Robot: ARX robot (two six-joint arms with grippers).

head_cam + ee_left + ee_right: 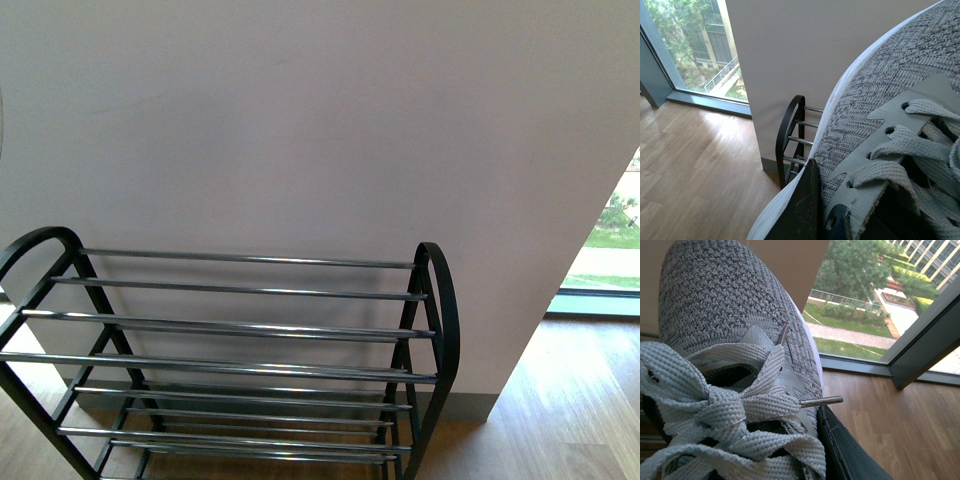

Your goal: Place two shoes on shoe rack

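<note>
The shoe rack (pixel 240 330) stands against the pale wall in the front view, with black rounded side frames and chrome rod shelves that hold nothing. Neither arm shows there. One grey knit sneaker (pixel 880 100) with a white sole fills the left wrist view, and my left gripper (pixel 825 220) is shut on its side; a black finger (pixel 802 210) presses the sole edge. One end of the shoe rack (pixel 792 135) shows beyond the toe. My right gripper (pixel 805 455) is shut on the other grey sneaker (pixel 725 305), laces up, with a dark finger (pixel 845 450) along its side.
A pale wall (pixel 320 130) rises behind the rack. Wood floor (pixel 570 400) runs to the right toward a low window (pixel 615 250). In the wrist views, large windows (pixel 690 45) with dark frames (pixel 925 350) look onto greenery and buildings.
</note>
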